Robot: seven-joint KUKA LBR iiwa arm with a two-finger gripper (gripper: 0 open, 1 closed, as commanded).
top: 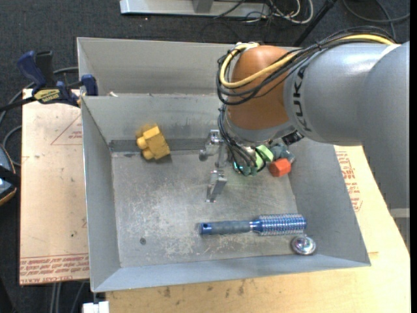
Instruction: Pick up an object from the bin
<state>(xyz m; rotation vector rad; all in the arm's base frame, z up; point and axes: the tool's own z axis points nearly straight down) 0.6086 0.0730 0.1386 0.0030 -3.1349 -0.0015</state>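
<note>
My gripper point(213, 165) hangs over the middle of the bin, below the orange wrist cover. Its two metal fingers point(215, 186) stand apart, open, with bare bin floor between them. A blue-handled brush point(254, 226) with a ribbed blue head lies lengthwise near the front wall, just below the gripper. To the right of the fingers, a green and orange toy piece point(275, 163) lies partly hidden under the wrist. A yellow block point(153, 143) sits against the back wall, well left of the gripper.
A small silver round thing point(303, 245) rests in the front right corner beside the brush head. The arm and its yellow and black cables cover the back right of the bin. Bare floor lies at the front left.
</note>
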